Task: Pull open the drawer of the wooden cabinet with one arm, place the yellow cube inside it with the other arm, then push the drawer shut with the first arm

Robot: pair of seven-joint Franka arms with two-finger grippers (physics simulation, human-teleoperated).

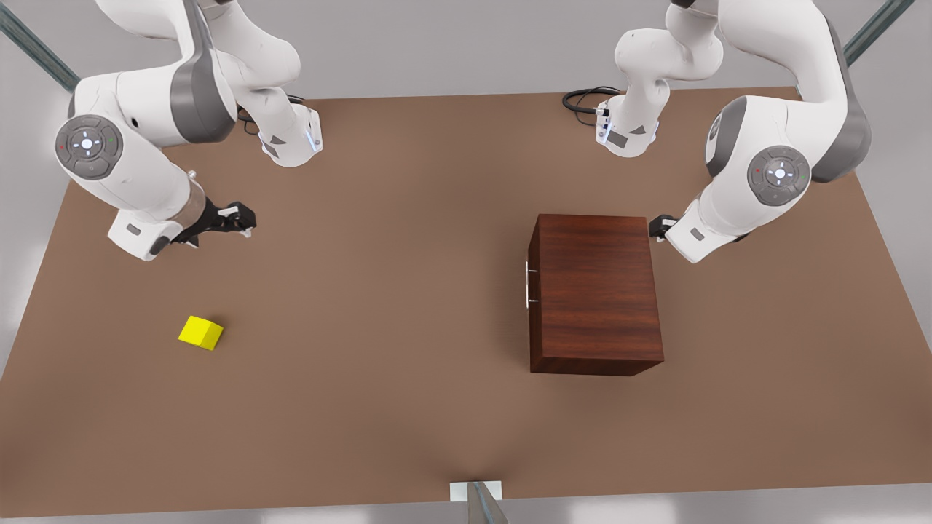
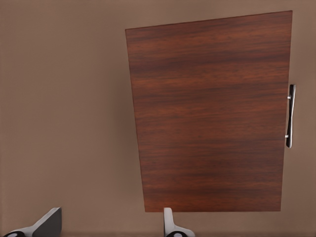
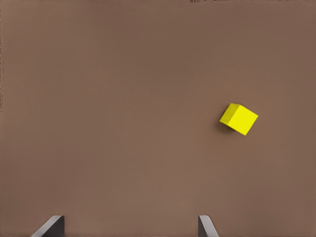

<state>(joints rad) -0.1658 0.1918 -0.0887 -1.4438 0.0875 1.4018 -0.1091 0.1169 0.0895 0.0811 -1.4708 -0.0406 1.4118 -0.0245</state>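
Note:
The wooden cabinet (image 1: 593, 291) (image 2: 210, 113) stands on the table at the front view's right. Its drawer is pushed in flush, and the silver bar handle (image 1: 527, 285) (image 2: 290, 116) faces the table's middle. My left gripper (image 1: 661, 227) (image 2: 108, 229) hovers open at the cabinet's far rear corner, on the side away from the handle. The yellow cube (image 1: 201, 332) (image 3: 239, 118) lies on the table at the front view's left. Above the table, farther back than the cube, my right gripper (image 1: 244, 218) (image 3: 129, 229) hangs open with nothing in it.
The brown table (image 1: 408, 306) spreads wide between cube and cabinet. Both arm bases (image 1: 291, 138) (image 1: 626, 131) sit at its far edge, with a black cable (image 1: 582, 98) beside the base at the front view's right. A small white mount (image 1: 476, 492) sits at the near edge.

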